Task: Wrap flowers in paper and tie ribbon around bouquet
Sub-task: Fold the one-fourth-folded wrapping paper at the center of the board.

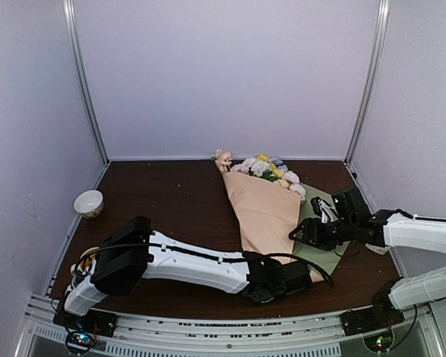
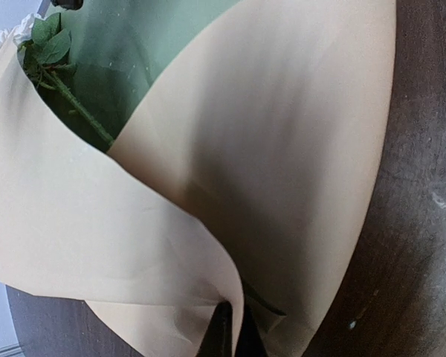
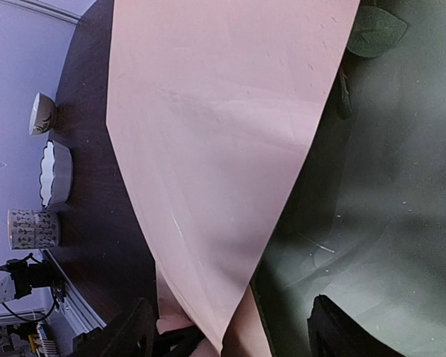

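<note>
The bouquet (image 1: 264, 212) lies mid-table, its peach paper (image 1: 266, 216) folded over the flowers (image 1: 264, 167), whose pastel heads point to the far side. A green strip of paper (image 1: 321, 242) still lies flat on the right. My left gripper (image 1: 306, 274) is shut on the paper's near tip; in the left wrist view its dark fingers (image 2: 224, 335) pinch the peach edge (image 2: 238, 186), and a green stem (image 2: 82, 111) shows inside the fold. My right gripper (image 1: 305, 227) is open over the fold's right edge, its fingers (image 3: 342, 335) either side of the peach flap (image 3: 223, 149) and the green sheet (image 3: 386, 223). The ribbon is partly in view beneath my right arm.
A small white cup (image 1: 88, 202) stands at the table's left edge. The right wrist view also shows a scalloped white bowl (image 3: 56, 175) and a patterned cup (image 3: 33, 227) beside it. Lilac walls close in the table on three sides.
</note>
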`<action>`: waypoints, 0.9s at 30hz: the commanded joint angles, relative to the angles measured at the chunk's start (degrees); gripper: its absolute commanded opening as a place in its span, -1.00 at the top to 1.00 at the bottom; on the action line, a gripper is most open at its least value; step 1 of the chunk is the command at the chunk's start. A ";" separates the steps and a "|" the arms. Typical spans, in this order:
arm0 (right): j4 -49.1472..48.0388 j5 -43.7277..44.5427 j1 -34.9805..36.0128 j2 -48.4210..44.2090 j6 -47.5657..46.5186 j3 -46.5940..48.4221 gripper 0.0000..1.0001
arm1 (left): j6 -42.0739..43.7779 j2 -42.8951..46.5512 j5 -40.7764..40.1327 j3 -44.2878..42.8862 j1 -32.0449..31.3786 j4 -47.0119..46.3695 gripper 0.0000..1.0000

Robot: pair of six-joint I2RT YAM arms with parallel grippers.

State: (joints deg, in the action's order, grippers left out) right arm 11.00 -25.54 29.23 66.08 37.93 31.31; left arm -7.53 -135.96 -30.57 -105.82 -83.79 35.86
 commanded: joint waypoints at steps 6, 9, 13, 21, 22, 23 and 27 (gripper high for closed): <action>-10.73 -9.84 0.30 10.27 2.66 2.25 0.19 | -0.12 -1.62 3.00 -0.34 0.20 2.24 1.00; -4.25 -7.11 0.14 11.63 -1.85 4.94 0.81 | -0.33 -1.41 2.56 -0.26 0.20 2.44 0.94; -4.27 -5.84 -0.44 11.64 -3.15 5.19 1.00 | -0.72 0.60 2.02 0.09 0.20 2.82 0.54; -6.13 -5.58 -0.59 15.72 -4.13 5.82 1.00 | 1.77 14.37 7.11 5.21 -1.05 -0.13 -0.20; -6.22 -5.45 -0.58 16.00 -4.13 5.93 1.00 | 2.56 16.55 10.23 6.78 -1.18 -1.72 -0.24; -6.14 -5.24 -0.58 16.15 -4.30 6.09 1.00 | 3.54 18.56 13.58 8.71 -1.19 -3.89 -0.27; -6.26 -4.84 -0.58 15.89 -4.41 6.18 1.00 | 3.84 26.94 16.81 18.20 -0.54 -13.82 -0.29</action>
State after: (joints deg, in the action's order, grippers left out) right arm 5.72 -31.88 28.88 82.17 34.37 36.18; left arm -5.34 -116.68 -20.05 -94.48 -84.68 33.12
